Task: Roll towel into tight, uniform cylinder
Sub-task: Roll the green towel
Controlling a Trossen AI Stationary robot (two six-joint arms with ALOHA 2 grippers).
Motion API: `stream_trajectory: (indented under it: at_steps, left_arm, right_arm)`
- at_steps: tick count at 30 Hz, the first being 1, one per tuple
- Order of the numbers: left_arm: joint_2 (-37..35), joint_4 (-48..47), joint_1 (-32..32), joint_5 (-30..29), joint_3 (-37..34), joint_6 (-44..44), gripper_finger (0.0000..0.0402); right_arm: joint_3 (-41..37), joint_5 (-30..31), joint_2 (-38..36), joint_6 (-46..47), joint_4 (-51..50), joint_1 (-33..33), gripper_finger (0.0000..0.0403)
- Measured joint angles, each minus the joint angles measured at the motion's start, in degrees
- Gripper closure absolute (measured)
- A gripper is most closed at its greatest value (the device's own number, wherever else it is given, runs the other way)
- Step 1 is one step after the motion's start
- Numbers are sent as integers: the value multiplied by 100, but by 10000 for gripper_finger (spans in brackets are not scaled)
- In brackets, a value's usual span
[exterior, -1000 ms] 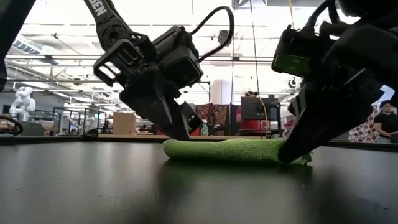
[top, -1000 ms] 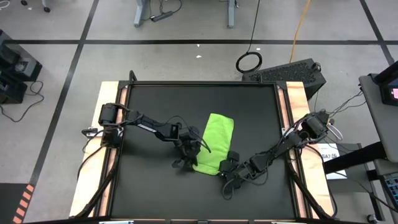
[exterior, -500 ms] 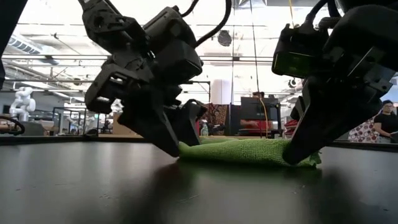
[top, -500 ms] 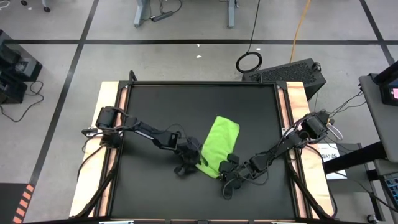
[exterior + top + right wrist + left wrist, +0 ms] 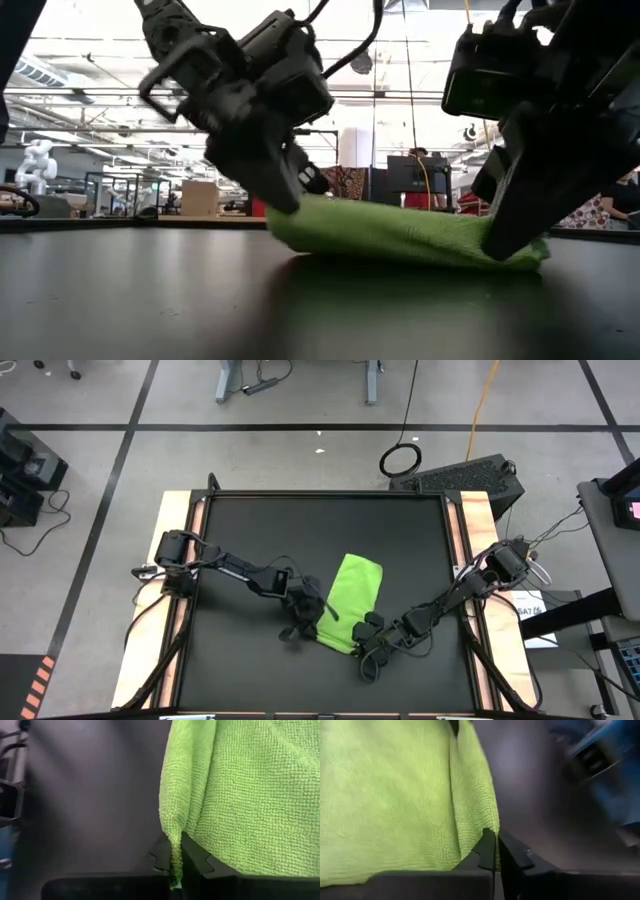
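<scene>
High view: left gripper (image 5: 312, 622) & right gripper (image 5: 362, 637) each pinch a near corner of the towel (image 5: 352, 585), whose long side runs away to the far side.

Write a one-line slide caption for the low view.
Both grippers, left and right, pinch the near corners of the green towel and lift its edge off the black table.

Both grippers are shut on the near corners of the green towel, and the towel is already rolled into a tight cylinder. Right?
Not quite. The left gripper and right gripper are each shut on a corner, but the towel is not rolled: the high view shows it folded flat.
</scene>
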Motion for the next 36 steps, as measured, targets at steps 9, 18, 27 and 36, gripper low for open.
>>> stream_trajectory:
  at_steps: [9,18,27,36]
  left_arm:
    - [4,-13,334,1077,253,-1641,395]
    - [205,-173,417,1146,256,-2346,396]
    - [404,-105,276,1062,337,-2486,385]
    - [404,-116,246,996,355,-2469,383]
  right_arm:
    - [7,-411,-15,316,240,6,392]
    - [0,-812,-13,779,846,3,392]
    - [0,-1117,-11,1176,900,5,391]
    - [0,-1148,-11,1182,868,5,391]
